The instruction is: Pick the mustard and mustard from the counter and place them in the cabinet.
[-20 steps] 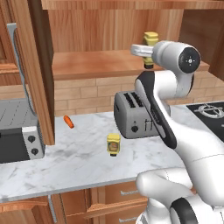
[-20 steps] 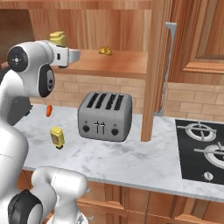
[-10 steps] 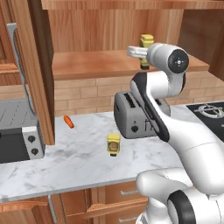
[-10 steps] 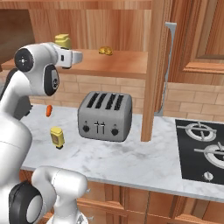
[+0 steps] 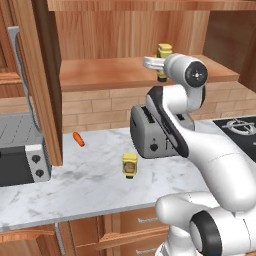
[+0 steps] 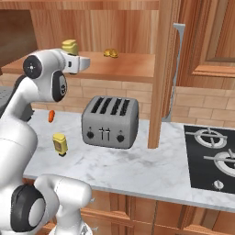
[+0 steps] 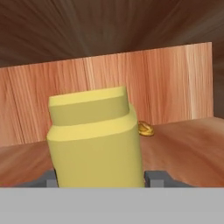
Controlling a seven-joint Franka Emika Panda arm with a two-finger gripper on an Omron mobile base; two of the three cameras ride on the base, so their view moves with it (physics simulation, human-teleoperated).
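The white robot arm with dark joints reaches up to the reddish-brown wooden wall cabinet. Its fingers grip a small yellow squeeze bottle of mustard, pressed against both sides of the bottle's lower body. In the hand view, the held bottle stands upright, and dark fingers show on both sides of its base. The bottle is positioned over the cabinet's wide flat shelf, towards the front of the shelf; contact between bottle and shelf cannot be determined. A low yellow-brown lump lies further back on the shelf, well apart from the bottle.

The second small yellow squeeze bottle with a darker label stands upright on the white-grey marbled table, near the front left corner of a grey four-slot toaster but not touching it. A small orange carrot lies further back on the table. A grey toaster oven occupies the table's left end. A black stovetop lies to the right.
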